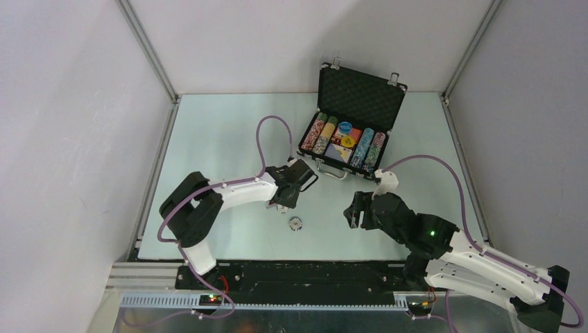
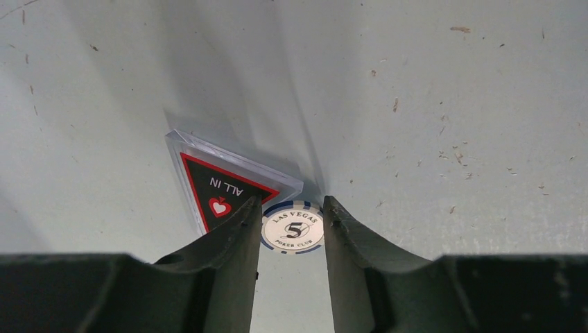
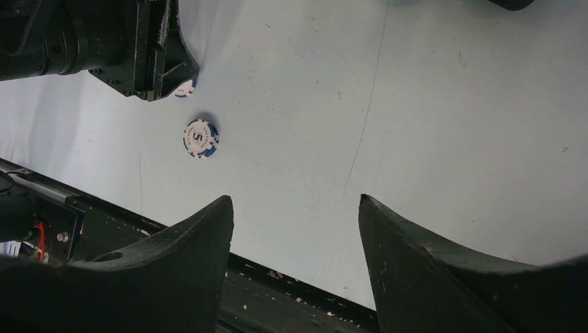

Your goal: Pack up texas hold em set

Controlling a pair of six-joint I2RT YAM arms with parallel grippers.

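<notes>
**Chip could slip away**

The left gripper sits around a flat poker chip on the tabletop — I cannot tell if it pinches. It could bump the triangle piece just beside. The right gripper is open — empty.

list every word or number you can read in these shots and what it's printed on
"ALL IN": on the clear triangular marker, above a small red emblem.
"LAS VEGAS", "5", "POKER CLUB": on the white and blue poker chip beside that marker.
"5": on the second poker chip lying alone on the table; its rim lettering is too small to read.
Open case: any print on its contents is too small to read.
</notes>
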